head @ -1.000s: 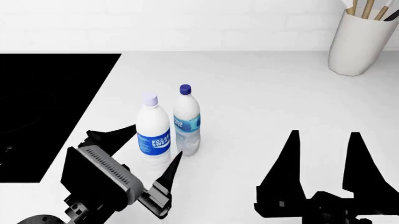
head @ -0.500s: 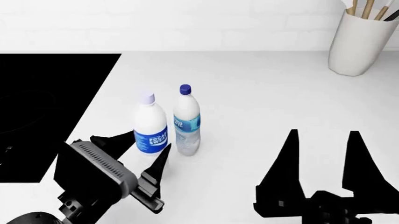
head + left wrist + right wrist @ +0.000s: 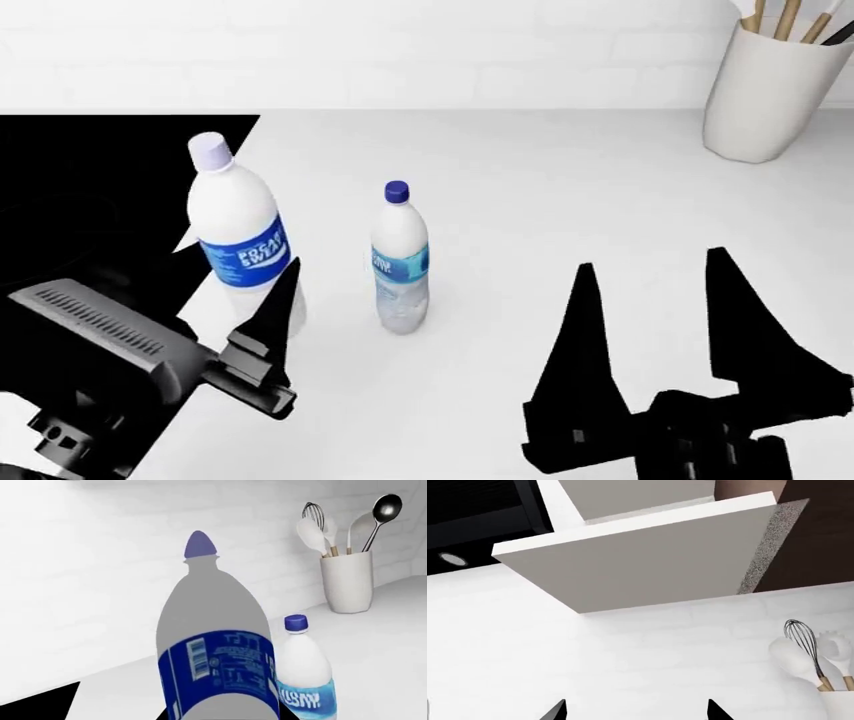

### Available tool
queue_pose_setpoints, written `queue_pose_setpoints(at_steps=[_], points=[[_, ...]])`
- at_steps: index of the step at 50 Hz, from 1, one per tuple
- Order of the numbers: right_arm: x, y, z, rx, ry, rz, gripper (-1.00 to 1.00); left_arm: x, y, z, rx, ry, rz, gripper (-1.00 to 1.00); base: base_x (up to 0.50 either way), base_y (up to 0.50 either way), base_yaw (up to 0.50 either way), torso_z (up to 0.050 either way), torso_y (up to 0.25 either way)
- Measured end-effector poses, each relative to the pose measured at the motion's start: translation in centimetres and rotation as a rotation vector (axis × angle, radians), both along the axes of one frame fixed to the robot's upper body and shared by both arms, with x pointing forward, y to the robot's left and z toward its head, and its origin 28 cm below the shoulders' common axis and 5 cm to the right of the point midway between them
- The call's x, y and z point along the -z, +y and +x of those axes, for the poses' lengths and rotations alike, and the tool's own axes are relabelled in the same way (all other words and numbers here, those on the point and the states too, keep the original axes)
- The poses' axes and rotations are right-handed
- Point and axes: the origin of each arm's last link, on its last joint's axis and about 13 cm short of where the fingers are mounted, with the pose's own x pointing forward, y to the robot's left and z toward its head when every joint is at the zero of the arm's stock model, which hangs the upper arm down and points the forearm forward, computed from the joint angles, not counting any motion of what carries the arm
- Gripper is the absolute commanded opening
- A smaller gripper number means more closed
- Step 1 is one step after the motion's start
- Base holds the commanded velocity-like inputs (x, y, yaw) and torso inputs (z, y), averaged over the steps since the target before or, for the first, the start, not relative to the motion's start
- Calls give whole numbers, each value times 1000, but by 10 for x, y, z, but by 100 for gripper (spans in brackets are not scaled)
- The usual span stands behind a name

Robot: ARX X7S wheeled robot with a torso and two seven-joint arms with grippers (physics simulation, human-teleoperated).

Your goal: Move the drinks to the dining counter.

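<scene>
Pocari Sweat bottle point(image 3: 238, 240) is held upright, clamped in the left gripper point(image 3: 254, 330), raised over the cooktop edge point(image 3: 94, 200). Slim clear bottle point(image 3: 399, 262) stands on the worktop point(image 3: 561, 190), nearer the spread, empty right gripper point(image 3: 661, 300), to its left and farther.

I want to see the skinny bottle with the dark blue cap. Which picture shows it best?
The head view: the slim bottle stands whole on the white worktop, cap to base. The left wrist view shows only its cap and upper part, beside the big Pocari bottle. The right wrist view shows none of it.
</scene>
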Motion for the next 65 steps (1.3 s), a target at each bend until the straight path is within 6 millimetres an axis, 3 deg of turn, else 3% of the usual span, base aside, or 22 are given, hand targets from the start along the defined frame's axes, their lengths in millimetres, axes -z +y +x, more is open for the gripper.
queue_pose_setpoints(at_steps=[35, 65], points=[[-15, 7, 18, -276, 215, -193, 100, -9, 10, -12, -51, -62, -16, -100, 0, 0, 0, 0, 0], [-23, 5, 17, -409, 283, -249, 100, -7, 10, -12, -46, -55, -16, -100, 0, 0, 0, 0, 0]])
